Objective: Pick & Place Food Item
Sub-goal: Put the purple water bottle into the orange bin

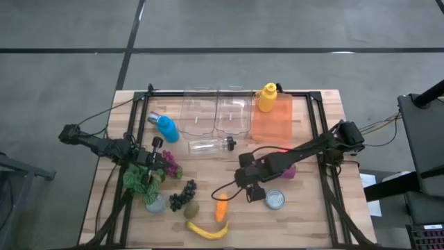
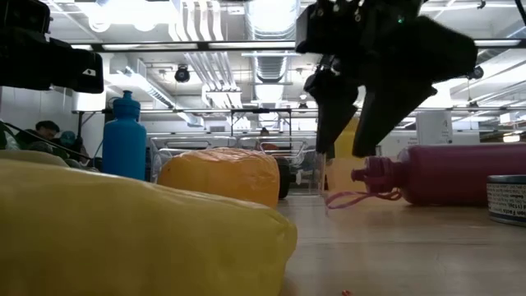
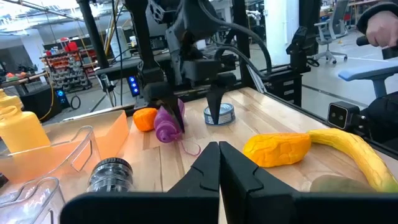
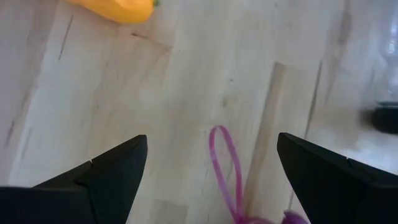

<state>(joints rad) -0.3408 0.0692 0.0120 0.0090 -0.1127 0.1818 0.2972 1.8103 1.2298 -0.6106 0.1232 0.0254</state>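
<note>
Nearest the table's front edge, a banana (image 1: 207,230), with an orange carrot (image 1: 221,207) lying just behind it beside a kiwi (image 1: 191,208) and dark grapes (image 1: 183,195). Above the bare wood just right of the carrot, the right gripper (image 1: 248,192), fingers spread wide, holding nothing. Beside it, a tin can (image 1: 275,200) and a purple bottle (image 2: 448,175) lying on its side. At the left, the left gripper (image 1: 147,169), fingers pressed shut and empty. Farther back, a blue bottle (image 1: 165,126), clear containers (image 1: 215,112) and a yellow bottle (image 1: 267,97).

Orange carrot (image 1: 221,207), flat, beside banana (image 1: 207,230)
</note>
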